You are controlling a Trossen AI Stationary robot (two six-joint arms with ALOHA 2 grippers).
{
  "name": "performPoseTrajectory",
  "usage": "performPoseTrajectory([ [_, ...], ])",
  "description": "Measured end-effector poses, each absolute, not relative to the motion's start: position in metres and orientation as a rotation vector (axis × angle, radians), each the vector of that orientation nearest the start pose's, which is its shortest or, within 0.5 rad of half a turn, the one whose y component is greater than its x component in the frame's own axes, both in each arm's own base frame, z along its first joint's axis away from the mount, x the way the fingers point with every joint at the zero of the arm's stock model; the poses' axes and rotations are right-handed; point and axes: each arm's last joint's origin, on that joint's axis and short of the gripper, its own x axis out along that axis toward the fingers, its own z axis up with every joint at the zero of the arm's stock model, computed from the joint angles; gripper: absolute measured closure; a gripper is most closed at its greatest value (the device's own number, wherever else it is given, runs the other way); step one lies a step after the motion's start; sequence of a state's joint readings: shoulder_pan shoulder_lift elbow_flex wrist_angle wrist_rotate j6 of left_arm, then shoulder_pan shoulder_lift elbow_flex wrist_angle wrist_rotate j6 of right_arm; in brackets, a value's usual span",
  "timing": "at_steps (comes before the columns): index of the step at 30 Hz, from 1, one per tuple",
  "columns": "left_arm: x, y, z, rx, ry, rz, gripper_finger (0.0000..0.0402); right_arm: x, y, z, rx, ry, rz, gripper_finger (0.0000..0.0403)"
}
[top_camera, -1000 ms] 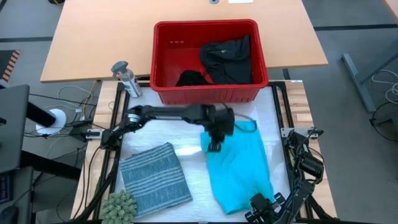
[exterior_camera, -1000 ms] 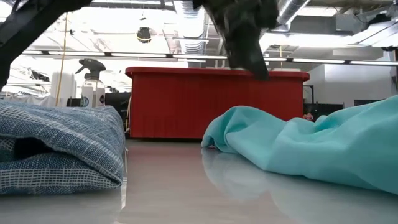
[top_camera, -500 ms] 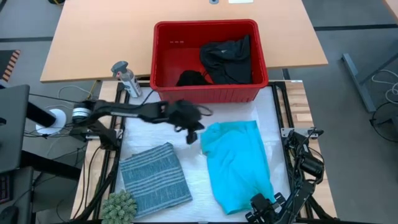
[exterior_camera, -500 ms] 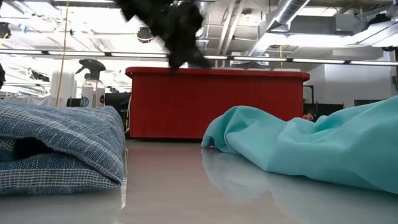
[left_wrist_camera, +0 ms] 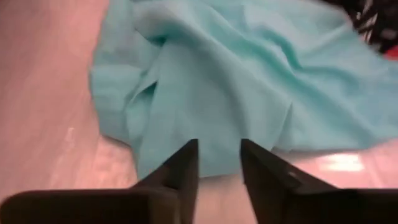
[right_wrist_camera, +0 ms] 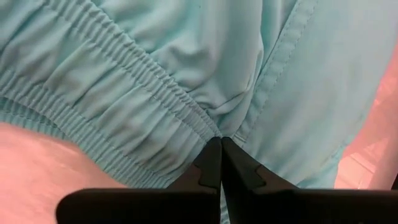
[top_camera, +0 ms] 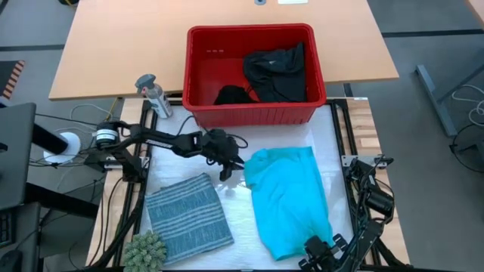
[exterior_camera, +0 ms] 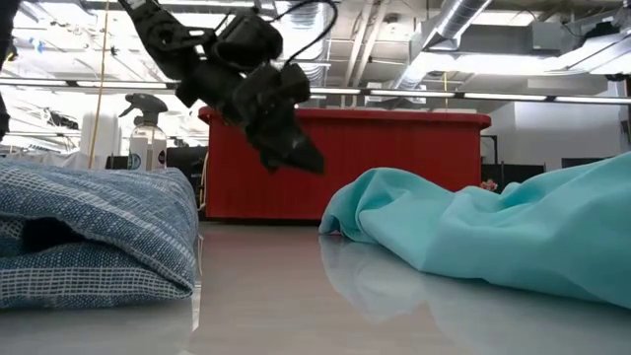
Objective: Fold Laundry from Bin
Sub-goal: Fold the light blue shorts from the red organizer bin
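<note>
Just beside the turquoise garment's (top_camera: pixel 287 198) upper left corner on the desk (top_camera: pixel 234 219), your left hand (top_camera: pixel 225 168) hangs with fingers slightly parted and empty. Your right hand (right_wrist_camera: pixel 217 163) is pinched shut on its elastic hem at the near edge. Before folding, take one single layer at that corner, low and square; black laundry (top_camera: pixel 274 72) waits in the red bin (top_camera: pixel 253 113).

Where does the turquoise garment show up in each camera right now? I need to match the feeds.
High view: turquoise garment lies on the table's right half, below the red bin.
Low view: it fills the right side, in front of the bin.
Left wrist view: it spreads ahead of the left claw.
Right wrist view: its elastic band fills the frame, the right claw pinching it.
Shared landmark in the high and low views: the red bin.
</note>
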State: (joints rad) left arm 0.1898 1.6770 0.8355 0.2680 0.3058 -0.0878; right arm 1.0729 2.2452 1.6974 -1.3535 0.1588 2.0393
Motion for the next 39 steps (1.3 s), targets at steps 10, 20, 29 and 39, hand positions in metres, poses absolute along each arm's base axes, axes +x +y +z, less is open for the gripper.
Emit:
performPoseTrajectory([
  [10,0.339,0.074,0.161,-0.125,0.549,0.037,0.0165,0.194,0.347,0.142,0.477,1.275,-0.951,0.0371],
  [20,0.356,0.073,0.137,-0.090,0.548,-0.080,0.0165,0.193,0.347,0.142,0.482,1.284,-0.952,0.0371],
  [29,0.373,0.075,0.127,-0.114,0.601,-0.106,0.0167,0.194,0.348,0.141,0.494,1.299,-0.952,0.0372],
  [39,0.371,0.063,0.116,-0.088,0.683,-0.130,0.0263,0.194,0.348,0.141,0.494,1.300,-0.951,0.0372],
])
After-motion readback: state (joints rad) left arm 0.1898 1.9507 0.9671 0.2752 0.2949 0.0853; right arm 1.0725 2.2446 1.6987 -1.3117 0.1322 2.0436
